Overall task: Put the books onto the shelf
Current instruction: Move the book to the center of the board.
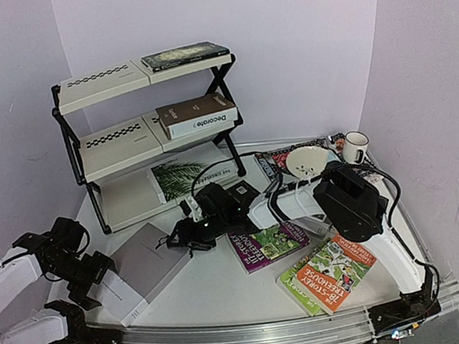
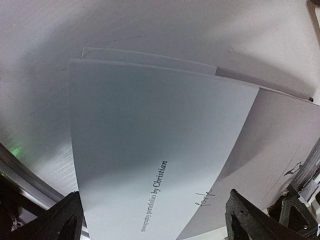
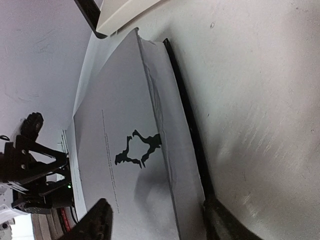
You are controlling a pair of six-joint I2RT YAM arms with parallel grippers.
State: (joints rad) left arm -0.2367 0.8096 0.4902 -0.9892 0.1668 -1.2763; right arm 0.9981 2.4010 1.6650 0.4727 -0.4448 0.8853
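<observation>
The shelf (image 1: pixel 103 82) holds one book per tier: a black book (image 1: pixel 185 56) on top, the brown "Decorate" book (image 1: pixel 198 114) in the middle and the palm-leaf book (image 1: pixel 182 177) at the bottom. A grey book (image 1: pixel 145 269) lies on the counter (image 1: pixel 228 301) between both arms. The left jaws gape wide at its left edge, holding nothing. The right jaws straddle its far edge, but whether they grip it cannot be told. Only the wrist views show its cover print: "by Christian" and a black figure.
</observation>
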